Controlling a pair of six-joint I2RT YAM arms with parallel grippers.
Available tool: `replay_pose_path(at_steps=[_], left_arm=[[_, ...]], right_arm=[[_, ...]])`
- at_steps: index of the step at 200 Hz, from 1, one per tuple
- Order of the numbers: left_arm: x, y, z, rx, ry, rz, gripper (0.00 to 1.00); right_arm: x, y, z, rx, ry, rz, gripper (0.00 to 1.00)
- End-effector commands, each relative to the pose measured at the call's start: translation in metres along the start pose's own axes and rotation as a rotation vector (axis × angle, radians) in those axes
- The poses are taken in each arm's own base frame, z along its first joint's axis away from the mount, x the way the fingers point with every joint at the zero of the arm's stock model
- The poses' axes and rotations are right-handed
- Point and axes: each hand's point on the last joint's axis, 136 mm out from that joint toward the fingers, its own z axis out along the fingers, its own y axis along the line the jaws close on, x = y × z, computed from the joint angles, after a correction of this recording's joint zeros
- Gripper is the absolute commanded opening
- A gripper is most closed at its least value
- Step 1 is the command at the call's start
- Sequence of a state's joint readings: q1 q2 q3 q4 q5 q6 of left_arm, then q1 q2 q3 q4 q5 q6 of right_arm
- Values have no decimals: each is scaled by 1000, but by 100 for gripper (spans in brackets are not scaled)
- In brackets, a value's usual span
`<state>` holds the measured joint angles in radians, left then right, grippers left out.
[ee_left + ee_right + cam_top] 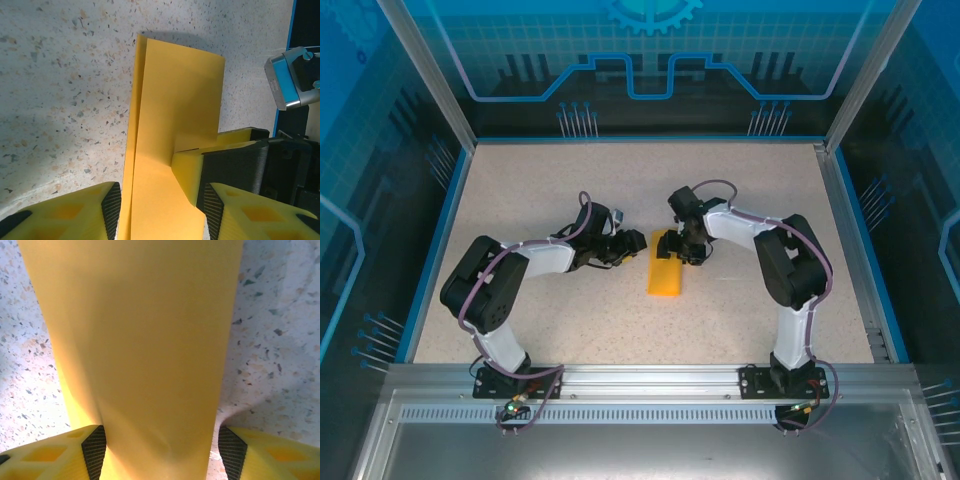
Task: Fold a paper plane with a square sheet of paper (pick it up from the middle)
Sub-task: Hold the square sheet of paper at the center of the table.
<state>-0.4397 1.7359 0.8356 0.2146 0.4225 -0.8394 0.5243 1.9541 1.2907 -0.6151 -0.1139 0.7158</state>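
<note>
Your square sheet of paper (665,276), folded to a strip, lies mid-table (550,180). It is light, limp and slippery: pinch its long edges. The left gripper (633,243) stands half-parted and empty. The right gripper (684,250) straddles the strip; I cannot tell whether it grips.

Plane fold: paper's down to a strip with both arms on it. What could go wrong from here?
1. The paper layers are not flush. A lower layer pokes out along one long edge, so pressing now would likely set a skewed crease.
2. The left gripper and right gripper crowd the same end, jaws open, the right one astride the strip. They could clash or snag the paper.
</note>
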Motion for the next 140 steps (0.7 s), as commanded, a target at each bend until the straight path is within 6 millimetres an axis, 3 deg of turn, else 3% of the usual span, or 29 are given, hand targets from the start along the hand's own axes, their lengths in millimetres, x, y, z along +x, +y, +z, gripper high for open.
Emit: replay_pose_path(at_steps=[1, 82, 140], left_arm=[[-4, -5, 1, -13, -11, 11, 49], [1, 2, -4, -27, -11, -15, 37], [21, 6, -6, 4, 53, -61, 24]], right_arm=[[21, -15, 28, 96, 79, 24, 67], [28, -24, 41, 180, 109, 40, 70], [30, -30, 47, 214, 115, 72, 72]])
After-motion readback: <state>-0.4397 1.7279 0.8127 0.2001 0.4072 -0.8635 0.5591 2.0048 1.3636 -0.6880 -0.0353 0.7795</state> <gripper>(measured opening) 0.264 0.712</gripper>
